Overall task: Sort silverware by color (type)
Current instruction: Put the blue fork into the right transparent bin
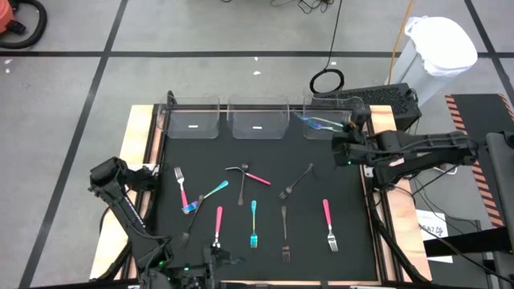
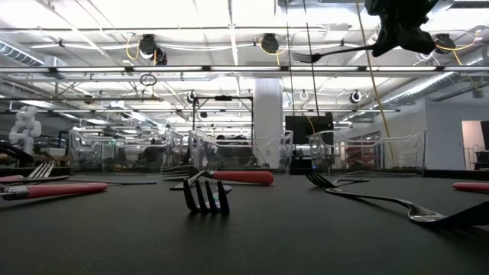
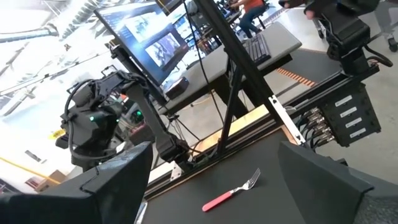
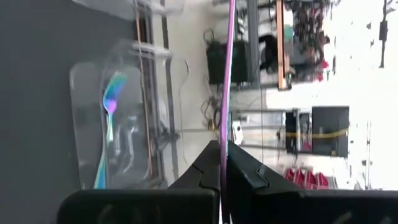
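My right gripper (image 1: 339, 151) hangs high over the mat's far right part, next to the right clear bin (image 1: 325, 120), and is shut on a slim fork (image 2: 336, 52). That fork looks dark in the low view; its shaft (image 4: 224, 74) shows purple in the right wrist view. A teal fork (image 4: 107, 124) lies inside the right bin. Several pink-handled, teal and black forks and spoons lie flat on the black mat (image 1: 265, 201). My left gripper (image 3: 214, 162) waits open at the near edge, touching nothing; a pink fork (image 3: 230, 193) lies well beyond its fingers. My right gripper pinches the fork's handle end (image 4: 223, 140) between its two shut fingers (image 4: 205, 168). The fork lies along the fingers and sticks out past their ends. It hangs about level, lifted clear high above the table, with the tines (image 2: 304, 56) pointing toward the table's left.
Three clear bins stand in a row at the mat's far edge: left (image 1: 193, 120), middle (image 1: 259, 120) and right. Wooden borders frame the mat's left and right sides (image 1: 132, 160). A black box and cables sit beyond the far right corner (image 1: 385, 100).
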Available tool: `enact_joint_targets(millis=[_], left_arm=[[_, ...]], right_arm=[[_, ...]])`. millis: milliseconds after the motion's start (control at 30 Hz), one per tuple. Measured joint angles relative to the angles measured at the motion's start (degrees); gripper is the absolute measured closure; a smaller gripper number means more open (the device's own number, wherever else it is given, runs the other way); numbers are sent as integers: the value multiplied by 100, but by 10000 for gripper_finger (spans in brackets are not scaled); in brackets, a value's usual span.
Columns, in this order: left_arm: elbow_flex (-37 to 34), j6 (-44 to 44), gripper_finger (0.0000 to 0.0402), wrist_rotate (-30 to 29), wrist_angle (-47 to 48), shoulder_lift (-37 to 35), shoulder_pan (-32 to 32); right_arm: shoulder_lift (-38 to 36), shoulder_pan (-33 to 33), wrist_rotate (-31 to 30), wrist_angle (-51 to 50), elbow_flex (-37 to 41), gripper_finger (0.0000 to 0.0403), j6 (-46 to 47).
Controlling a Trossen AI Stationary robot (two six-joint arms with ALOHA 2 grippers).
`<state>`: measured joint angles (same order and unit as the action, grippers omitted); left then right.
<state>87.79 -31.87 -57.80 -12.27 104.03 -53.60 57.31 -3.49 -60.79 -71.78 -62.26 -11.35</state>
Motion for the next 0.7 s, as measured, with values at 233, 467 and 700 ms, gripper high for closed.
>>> enact_joint_targets(millis=[233,467,700], left_arm=[[0,5,54,2,131,4,-1],[0,8,54,2,129,4,-1],[0,12,54,3,129,4,0]], right_arm=[[-16,719,277,-75,491,402,-340],[-16,1593,249,964,1603,402,-1383],[-23,2353,879,2258,2166,402,-2372]])
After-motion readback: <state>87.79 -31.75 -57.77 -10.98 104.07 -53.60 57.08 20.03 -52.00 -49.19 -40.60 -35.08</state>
